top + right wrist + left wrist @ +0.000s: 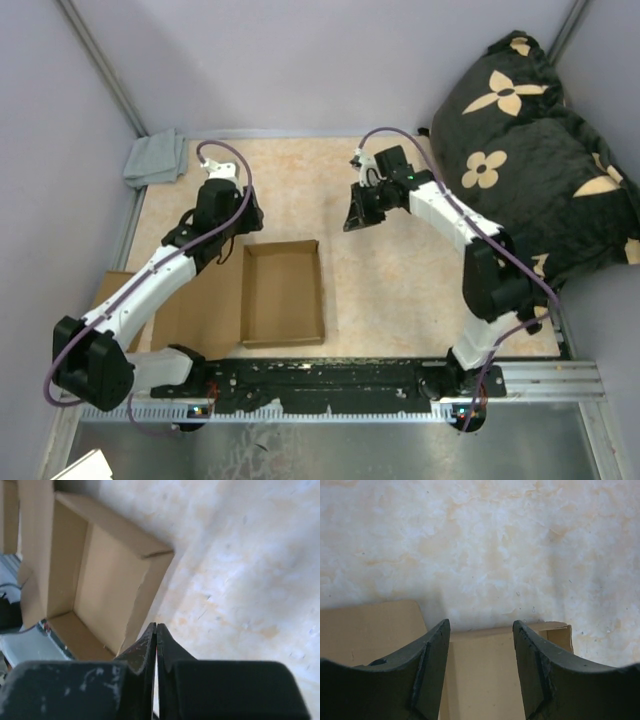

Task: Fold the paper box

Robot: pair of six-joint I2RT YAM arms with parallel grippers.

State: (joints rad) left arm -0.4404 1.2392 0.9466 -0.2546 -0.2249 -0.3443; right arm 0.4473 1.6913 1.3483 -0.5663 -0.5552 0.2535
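Paper box point(283, 295) sits on the tabletop point(400, 290) by the left arm. Tray walls are up and the lid panel lies flat to its left, so I'd call it about half folded, with lid closing and tucking left. Left pincer point(481, 625) gapes empty over the box's far edge. Right pincer point(155, 626) is pinched closed on nothing, apart to the right.
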